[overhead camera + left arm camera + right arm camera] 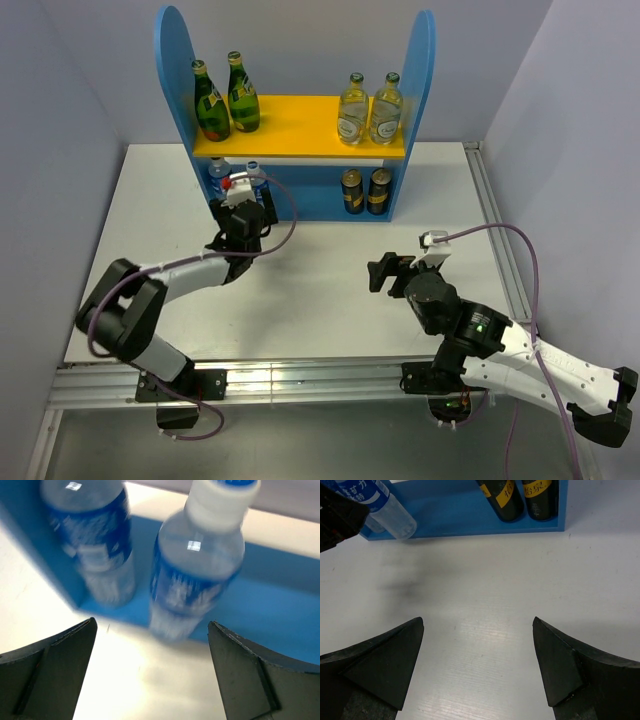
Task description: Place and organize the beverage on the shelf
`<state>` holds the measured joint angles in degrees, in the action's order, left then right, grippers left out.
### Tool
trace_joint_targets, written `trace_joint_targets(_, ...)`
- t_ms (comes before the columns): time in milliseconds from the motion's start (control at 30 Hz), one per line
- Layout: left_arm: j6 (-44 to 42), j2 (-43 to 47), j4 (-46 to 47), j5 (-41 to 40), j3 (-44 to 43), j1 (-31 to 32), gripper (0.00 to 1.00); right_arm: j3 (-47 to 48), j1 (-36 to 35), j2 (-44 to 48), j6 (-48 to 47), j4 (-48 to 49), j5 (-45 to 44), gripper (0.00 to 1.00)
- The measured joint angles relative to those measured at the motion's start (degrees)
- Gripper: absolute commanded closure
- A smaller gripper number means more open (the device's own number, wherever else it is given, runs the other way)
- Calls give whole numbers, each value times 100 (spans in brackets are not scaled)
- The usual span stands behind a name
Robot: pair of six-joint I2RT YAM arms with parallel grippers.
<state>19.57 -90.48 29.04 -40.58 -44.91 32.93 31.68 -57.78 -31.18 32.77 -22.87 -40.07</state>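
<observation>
Water bottles [197,565] stand on the lower left level of the shelf [172,60], just ahead of the left gripper [152,630], its jaws wide open and empty. A sideways swing while backing out could topple them. The right gripper [382,272] gapes empty too, right of centre in the top view.

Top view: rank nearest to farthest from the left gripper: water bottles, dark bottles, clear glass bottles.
1. water bottles, lower level left, at the left gripper.
2. dark bottles, lower level right.
3. clear glass bottles, upper board right.

Bright, even, soft-shadowed from above; motion-blurred in left wrist view, with small glare on both water bottles [195,575].
</observation>
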Motion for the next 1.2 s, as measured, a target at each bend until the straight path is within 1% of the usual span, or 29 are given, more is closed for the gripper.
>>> trace_joint_targets(67, 203, 382, -428, -188, 138, 192, 1, 0, 0, 0, 0, 0, 0, 4)
trace_joint_targets(167, 702, 1121, -1451, -396, 146, 741, 1, 0, 0, 0, -24, 7, 42, 5)
trace_joint_targets(233, 1113, 1611, -2396, -498, 24, 1204, 1, 0, -2, 15, -66, 9, 129, 9)
trace_joint_targets(333, 1766, 2177, -4000, -678, -387, 1934, 1, 85, -7, 66, -66, -131, 299, 10)
trace_joint_targets(367, 1985, 2361, -4618, -732, -592, 2199, 1, 240, -11, 74, -72, -315, 350, 9)
trace_joint_targets(433, 2354, 2662, -5633, -841, -1060, 2586, 1, 684, -11, 55, -94, -551, 459, 1)
trace_joint_targets(467, 2514, 2802, -6124, -879, -1377, 2752, 1, 988, -11, 33, -125, -691, 496, 0)
trace_joint_targets(533, 2704, 3023, -6865, -890, -2013, 2903, 1, 1814, -11, -24, -190, -940, 581, 0)
trace_joint_targets(600, 2806, 3206, -7407, -883, -2640, 2942, 1, 2754, -17, -203, -249, -1115, 603, 0)
trace_joint_targets(667, 2822, 3355, -7794, -894, -3189, 2944, 1, 3716, -20, -356, -293, -1325, 603, 0)
trace_joint_targets(733, 2822, 3460, -8122, -940, -3574, 2944, 1, 4321, -20, -472, -332, -1438, 597, 0)
trace_joint_targets(800, 2811, 3567, -8373, -990, -3794, 2946, 1, 4664, -20, -522, -382, -1609, 592, 0)
trace_joint_targets(1000, 2588, 3919, -8548, -960, -3746, 2949, 1, 4640, -20, -555, -479, -2037, 612, 0)
trace_joint_targets(1200, 2430, 4266, -8548, -955, -3580, 2953, 1, 4621, -20, -662, -544, -2173, 662, 0)
